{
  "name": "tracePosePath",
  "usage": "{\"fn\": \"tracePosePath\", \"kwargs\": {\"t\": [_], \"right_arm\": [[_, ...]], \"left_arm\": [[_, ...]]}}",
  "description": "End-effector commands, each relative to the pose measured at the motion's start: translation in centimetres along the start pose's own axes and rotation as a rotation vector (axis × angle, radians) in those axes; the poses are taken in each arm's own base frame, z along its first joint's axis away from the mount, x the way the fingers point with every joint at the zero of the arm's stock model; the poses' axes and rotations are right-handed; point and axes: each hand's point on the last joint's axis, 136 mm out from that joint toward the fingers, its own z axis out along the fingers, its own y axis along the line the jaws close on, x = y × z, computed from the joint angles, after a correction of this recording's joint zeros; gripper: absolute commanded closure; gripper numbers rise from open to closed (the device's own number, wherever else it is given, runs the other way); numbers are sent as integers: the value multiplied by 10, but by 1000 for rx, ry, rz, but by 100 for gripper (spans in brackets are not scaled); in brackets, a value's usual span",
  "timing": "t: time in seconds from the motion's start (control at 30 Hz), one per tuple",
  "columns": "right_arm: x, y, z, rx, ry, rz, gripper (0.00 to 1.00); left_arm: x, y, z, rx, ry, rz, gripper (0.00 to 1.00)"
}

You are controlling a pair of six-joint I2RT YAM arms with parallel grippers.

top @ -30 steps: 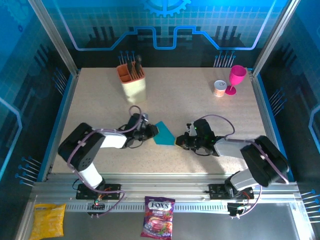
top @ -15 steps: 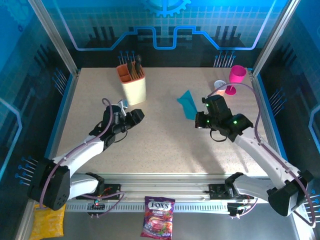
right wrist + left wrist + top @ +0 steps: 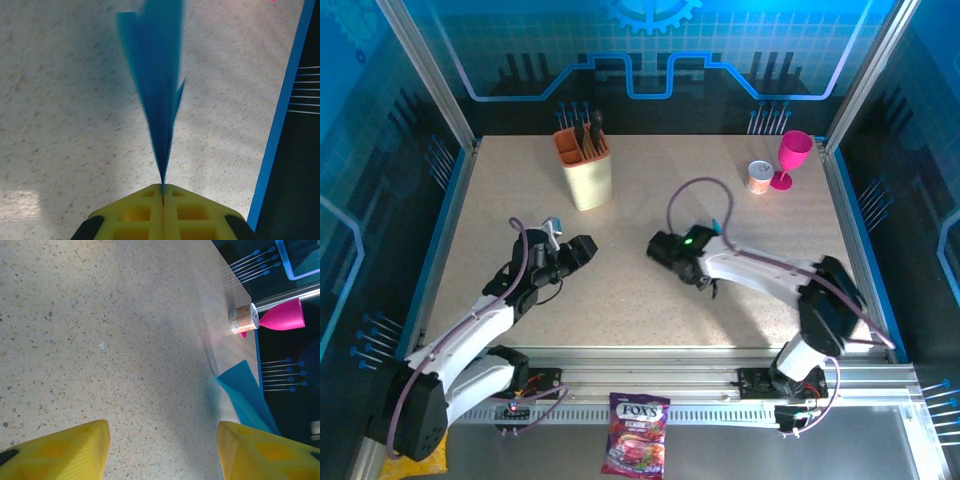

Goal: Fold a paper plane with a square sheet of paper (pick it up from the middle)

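Note:
The square sheet of paper is folded into a slim, pointed cyan-blue dart, the paper plane (image 3: 152,75). My right gripper (image 3: 162,192) is shut on its narrow end, and the plane sticks out ahead of the jaws, off the table. In the top view this gripper (image 3: 658,248) is over the middle of the table, pointing left. My left gripper (image 3: 578,248) faces it from the left with a gap between them. It stands open (image 3: 162,440) over bare tabletop, nothing between its yellow fingers (image 3: 75,450). The plane's blue edge (image 3: 245,395) shows beyond its right finger.
A beige utensil holder (image 3: 585,165) stands at the back left. A pink goblet (image 3: 792,158) (image 3: 282,317) and a small can (image 3: 758,177) (image 3: 243,318) stand at the back right. A candy bag (image 3: 638,433) lies in front of the arm bases, off the table.
A second ago both grippers were on the paper at the front middle. The left let go, opened and drew back left. The right lifted the paper back and to the right, then swung to the middle.

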Motion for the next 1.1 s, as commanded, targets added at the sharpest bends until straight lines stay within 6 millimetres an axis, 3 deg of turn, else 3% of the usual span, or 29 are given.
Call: {"fn": "tracePosePath", "kwargs": {"t": [0.0,0.23,0.37,0.47,0.53,0.63,0.77,0.93,1.07], "right_arm": [[5,31,0,74,15,-79,100],[3,135,-5,20,28,-238,98],[-12,163,-29,-179,-11,-213,66],[-26,155,-50,-375,-42,-130,56],[-34,140,-58,-498,-53,-50,54],[-42,112,-56,-645,-56,84,53],[-45,78,-38,-805,-50,282,53],[-36,52,-7,-938,-24,502,54],[-22,45,15,-1007,14,638,54]], "left_arm": [[0,14,-8,-40,-17,-18,39],[-7,14,-23,-39,-55,-39,37],[-9,17,-25,-47,-52,-44,37],[-10,15,-26,-41,-44,-36,33],[-10,13,-27,-36,-37,-21,30],[-10,4,-25,-9,-12,0,26],[0,-14,-15,59,59,0,23],[45,-54,9,129,199,106,23],[93,-90,30,213,322,176,23]]}}
